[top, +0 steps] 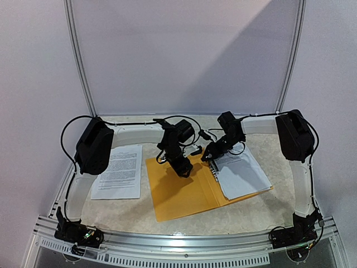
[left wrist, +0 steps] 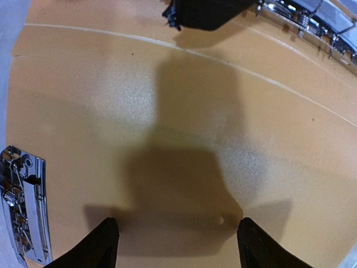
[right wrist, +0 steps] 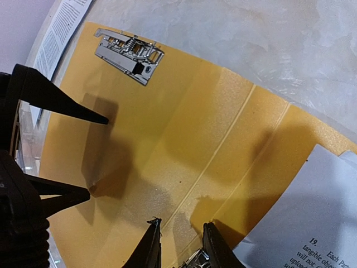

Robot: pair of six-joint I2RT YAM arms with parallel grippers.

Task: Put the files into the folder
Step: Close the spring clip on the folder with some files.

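Folder (top: 178, 192) is lying open mid-surface (top: 279, 209), overlapping sheets (top: 242, 176) resting on its right half, another sheet (top: 118, 170) lying off to its left. Left jaws are hovering wide open and empty above it. Right jaws are sitting barely apart at the spine clip (left wrist: 304, 19); can't tell if they're gripping it.

The flat orange-yellow plastic folder (top: 178, 192) is matt and finely grained, its chrome metal clip (right wrist: 129, 54) glossy, the white printed paper sheets (top: 118, 170) matt, the pale marbled tabletop (right wrist: 290, 44) smooth.
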